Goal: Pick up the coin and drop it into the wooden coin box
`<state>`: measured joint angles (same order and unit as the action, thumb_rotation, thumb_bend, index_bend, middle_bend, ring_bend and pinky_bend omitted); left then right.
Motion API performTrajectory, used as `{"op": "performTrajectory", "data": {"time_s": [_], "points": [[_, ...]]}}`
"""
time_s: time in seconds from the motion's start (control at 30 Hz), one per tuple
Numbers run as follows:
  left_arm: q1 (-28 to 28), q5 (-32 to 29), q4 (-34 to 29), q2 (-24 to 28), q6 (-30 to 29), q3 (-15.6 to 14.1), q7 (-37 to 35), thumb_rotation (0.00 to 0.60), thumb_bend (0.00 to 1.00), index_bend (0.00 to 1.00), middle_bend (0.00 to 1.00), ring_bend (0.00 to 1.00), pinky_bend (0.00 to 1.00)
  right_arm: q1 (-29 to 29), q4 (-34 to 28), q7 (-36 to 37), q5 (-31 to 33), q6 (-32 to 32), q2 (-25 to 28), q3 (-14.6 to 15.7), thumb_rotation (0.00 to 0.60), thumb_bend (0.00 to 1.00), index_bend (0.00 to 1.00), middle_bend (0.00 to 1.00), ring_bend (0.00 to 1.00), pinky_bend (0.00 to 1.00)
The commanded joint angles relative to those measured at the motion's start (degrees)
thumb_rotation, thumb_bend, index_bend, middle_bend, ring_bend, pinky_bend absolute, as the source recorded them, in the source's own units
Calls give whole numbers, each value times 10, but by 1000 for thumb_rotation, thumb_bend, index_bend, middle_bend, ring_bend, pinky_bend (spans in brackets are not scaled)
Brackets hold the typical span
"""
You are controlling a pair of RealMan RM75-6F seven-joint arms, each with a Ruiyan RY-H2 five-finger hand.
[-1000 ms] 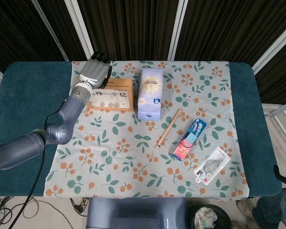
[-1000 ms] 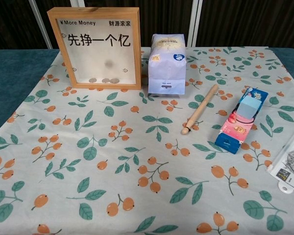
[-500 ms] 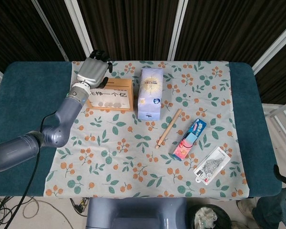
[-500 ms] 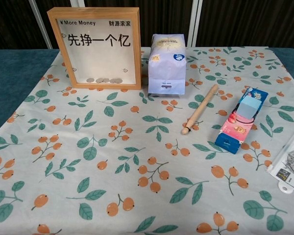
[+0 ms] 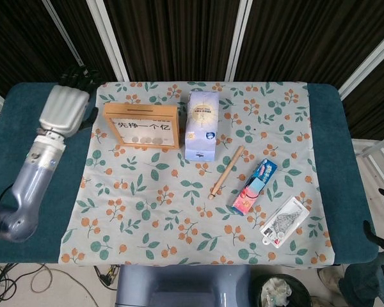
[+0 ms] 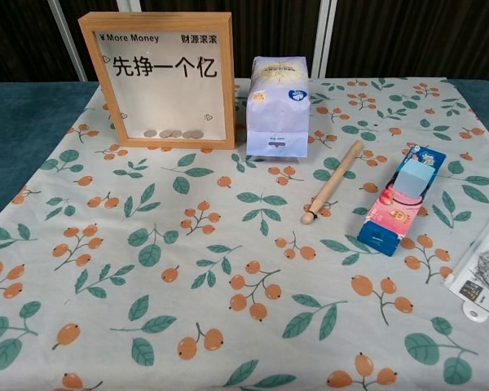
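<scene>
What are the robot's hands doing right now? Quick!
Left hand: off to the left of the wooden coin box; open or closed cannot be told.
Right hand: off to the right of the table.

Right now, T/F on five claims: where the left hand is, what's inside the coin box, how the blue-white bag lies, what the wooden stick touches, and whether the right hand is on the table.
1. The left hand is over the wooden coin box. False: it is off to the box's left, above the teal table edge.
2. Coins lie along the bottom of the box. True.
3. The blue-white bag lies flat. True: it lies flat beside the box.
4. The wooden stick lies apart from the pink-blue carton. True.
5. The right hand rests on the floral cloth. False: no right hand shows on the cloth in either view.
</scene>
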<state>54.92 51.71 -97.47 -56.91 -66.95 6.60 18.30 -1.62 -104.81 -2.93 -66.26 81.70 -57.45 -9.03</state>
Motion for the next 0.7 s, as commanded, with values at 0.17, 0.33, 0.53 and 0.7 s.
{"op": "performTrajectory", "data": {"time_s": [0.17,0.33,0.53,0.7], "points": [[-206,175,-43,1,-212,-90,-86,600,456,188,57,0,0,-4,44,69,-114,6,-1,24,600,440,146,70,10,0],[-281,210,-29,-20,-262,-112,-128,600,456,187,27,0,0,-6,76,83,-166,17,-5,36,600,440,146,70,10,0],[-333,249,14,-65,-254,-136,-156,600,452,172,13,0,0,-18,129,68,-253,41,-14,54,600,440,146,70,10,0],[-368,265,46,-112,-256,-135,-185,600,446,170,7,0,0,-22,156,65,-287,54,-23,64,600,440,146,70,10,0]]}}
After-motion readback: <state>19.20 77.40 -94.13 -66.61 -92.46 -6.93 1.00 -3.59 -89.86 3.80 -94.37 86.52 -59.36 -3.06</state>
